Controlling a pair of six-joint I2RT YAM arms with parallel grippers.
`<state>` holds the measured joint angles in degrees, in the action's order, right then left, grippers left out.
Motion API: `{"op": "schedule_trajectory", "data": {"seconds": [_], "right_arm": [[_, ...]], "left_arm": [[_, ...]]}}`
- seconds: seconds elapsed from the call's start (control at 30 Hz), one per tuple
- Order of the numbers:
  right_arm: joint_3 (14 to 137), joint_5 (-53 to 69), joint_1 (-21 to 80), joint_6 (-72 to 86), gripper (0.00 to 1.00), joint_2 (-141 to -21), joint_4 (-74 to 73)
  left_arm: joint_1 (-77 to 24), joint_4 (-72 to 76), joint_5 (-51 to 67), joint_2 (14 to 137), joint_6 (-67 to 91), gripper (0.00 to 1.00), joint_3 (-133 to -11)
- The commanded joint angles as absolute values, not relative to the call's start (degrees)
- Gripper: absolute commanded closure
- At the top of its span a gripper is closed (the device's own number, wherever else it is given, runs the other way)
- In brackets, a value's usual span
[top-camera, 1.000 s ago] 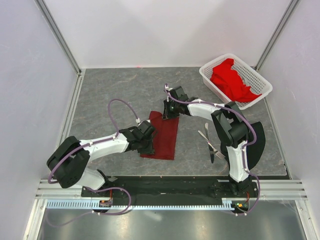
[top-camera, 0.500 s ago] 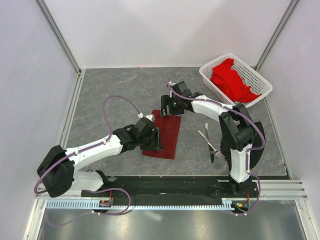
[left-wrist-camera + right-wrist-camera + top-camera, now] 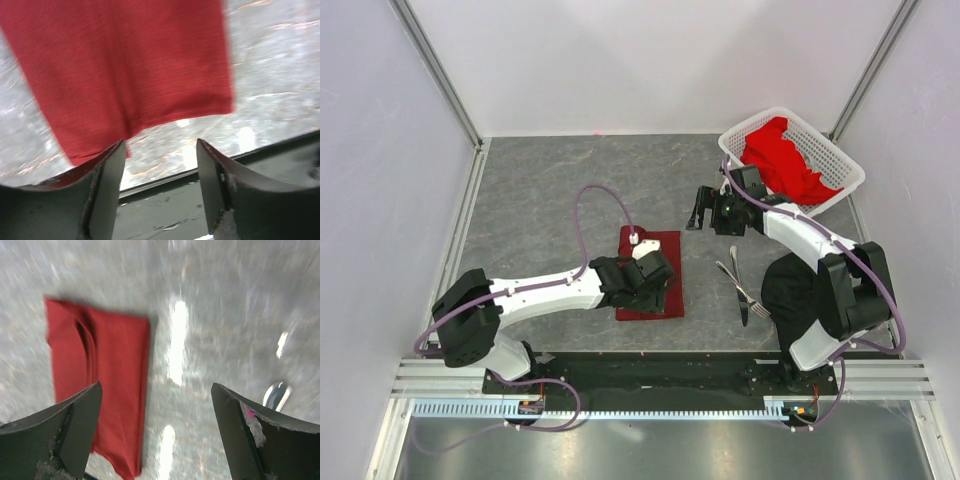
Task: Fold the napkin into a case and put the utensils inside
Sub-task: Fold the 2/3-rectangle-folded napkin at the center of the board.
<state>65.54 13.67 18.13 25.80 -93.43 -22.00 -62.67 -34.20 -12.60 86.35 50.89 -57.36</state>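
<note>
The dark maroon napkin (image 3: 666,250) lies folded flat as a rectangle on the grey table, near the front edge. My left gripper (image 3: 655,282) hovers over its middle and hides part of it. In the left wrist view the napkin (image 3: 125,65) fills the top and my left gripper (image 3: 160,150) is open and empty past its near edge. My right gripper (image 3: 700,210) hangs open above the table, back and to the right of the napkin. The right wrist view shows the napkin (image 3: 100,380) at the left, the right gripper (image 3: 155,390) empty. The utensils (image 3: 740,285), a fork and a knife, lie crossed to the napkin's right.
A white lattice basket (image 3: 840,150) holding bright red cloths stands at the back right. The table's front edge and black rail (image 3: 165,175) run just below the napkin. A shiny utensil tip (image 3: 275,395) shows by the right finger. White walls close in the table.
Both grippers have opened and let go of the napkin. The right arm has swung away to the right and back. The left gripper has moved right, over the napkin, which now lies straighter.
</note>
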Motion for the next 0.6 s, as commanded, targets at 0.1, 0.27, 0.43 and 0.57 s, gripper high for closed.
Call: {"op": "schedule_trajectory", "data": {"seconds": [0.1, 0.27, 0.43, 0.57], "right_arm": [[55.38, 17.75, 19.25, 26.63, 0.04, -87.54, -20.22], [49.58, 15.84, 19.16, 30.32, 0.1, -83.69, -17.49], [48.43, 8.19, 18.46, 33.83, 0.09, -79.02, -20.47], [46.59, 7.65, 15.92, 33.75, 0.09, -76.47, -21.18]], "left_arm": [[-64.68, -29.45, -12.83, 84.63, 49.93, 0.32, -58.26], [-68.99, -34.07, -19.49, 95.94, 46.58, 0.31, -69.48], [-72.16, -44.9, -26.18, 107.21, 48.6, 0.33, -80.58], [-72.33, -50.18, -30.4, 112.14, 52.28, 0.35, -85.68]]}}
